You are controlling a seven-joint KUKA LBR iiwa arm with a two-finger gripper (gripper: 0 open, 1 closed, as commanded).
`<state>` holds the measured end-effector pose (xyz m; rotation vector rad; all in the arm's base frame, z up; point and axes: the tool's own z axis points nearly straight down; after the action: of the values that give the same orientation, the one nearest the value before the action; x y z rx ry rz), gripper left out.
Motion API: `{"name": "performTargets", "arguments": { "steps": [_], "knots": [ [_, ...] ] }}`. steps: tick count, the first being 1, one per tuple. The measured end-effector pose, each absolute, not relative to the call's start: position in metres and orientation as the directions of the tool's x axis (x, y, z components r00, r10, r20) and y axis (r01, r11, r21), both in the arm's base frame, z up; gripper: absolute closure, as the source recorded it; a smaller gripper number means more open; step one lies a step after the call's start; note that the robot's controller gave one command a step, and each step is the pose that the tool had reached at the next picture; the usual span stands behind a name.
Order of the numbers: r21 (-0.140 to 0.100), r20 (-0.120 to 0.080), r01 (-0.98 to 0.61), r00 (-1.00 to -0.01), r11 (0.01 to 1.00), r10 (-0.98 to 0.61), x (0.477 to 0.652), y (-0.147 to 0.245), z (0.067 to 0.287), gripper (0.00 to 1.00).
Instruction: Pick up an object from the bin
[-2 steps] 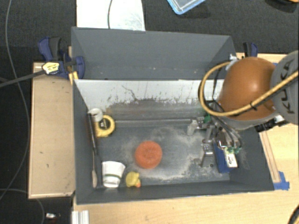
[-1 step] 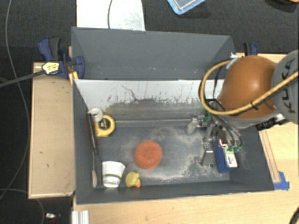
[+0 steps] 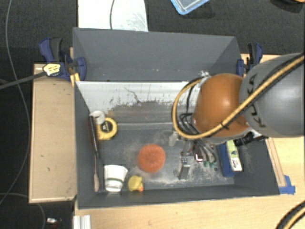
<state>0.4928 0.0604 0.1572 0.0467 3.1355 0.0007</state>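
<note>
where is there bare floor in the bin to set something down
Bare floor lies beyond the orange ball, toward the back wall, between the yellow tape measure and the gripper. Crowded: the front-left corner with the white cup and small yellow toy.

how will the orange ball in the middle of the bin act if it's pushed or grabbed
The orange ball looks round, so a push would likely roll it, perhaps toward the duck or cup. Its matte, fuzzy-looking surface suggests it is soft, light and not slippery.
</note>
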Motion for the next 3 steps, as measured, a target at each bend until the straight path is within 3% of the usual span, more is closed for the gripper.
{"name": "performTargets", "arguments": {
  "steps": [1, 2, 3],
  "knots": [
    [0.003, -0.012, 0.031, -0.999, 1.0, 0.031, 0.495, 0.079, 0.122, 0.0],
    [-0.004, -0.014, 0.083, -0.996, 0.997, 0.083, 0.496, 0.086, 0.111, 0.0],
    [0.005, -0.014, 0.254, -0.967, 0.967, 0.254, 0.523, 0.088, 0.084, 0.0]
  ]
}}
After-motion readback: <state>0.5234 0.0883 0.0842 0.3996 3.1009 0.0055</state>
